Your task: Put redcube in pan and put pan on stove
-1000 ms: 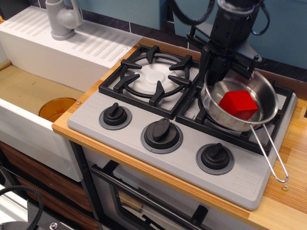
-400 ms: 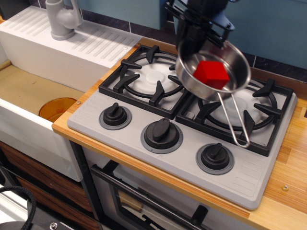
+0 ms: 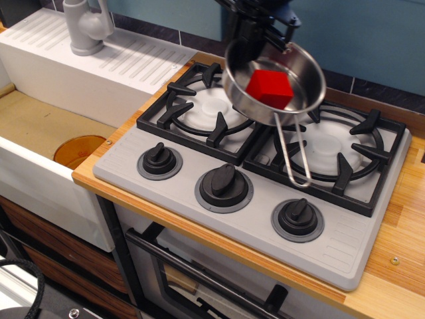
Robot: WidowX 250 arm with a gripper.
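Note:
The shiny steel pan (image 3: 302,93) hangs in the air above the middle of the light grey stove (image 3: 199,159), between its two black burner grates. The redcube (image 3: 269,88) lies inside the pan. My black gripper (image 3: 254,41) comes down from the top edge and is shut on the pan's far rim. The pan's wire loop handle (image 3: 292,156) points toward the front of the stove, over the right burner (image 3: 339,149). The left burner (image 3: 209,106) lies partly under the pan.
Three black knobs (image 3: 224,186) line the stove's front. A white sink (image 3: 40,126) with a grey tap (image 3: 86,26) and an orange drain (image 3: 78,149) is at the left. A wooden counter edge (image 3: 398,266) lies at the right, and a teal wall behind.
My gripper has lifted the pan with the redcube off the right burner and carried it up and to the left, toward the left burner.

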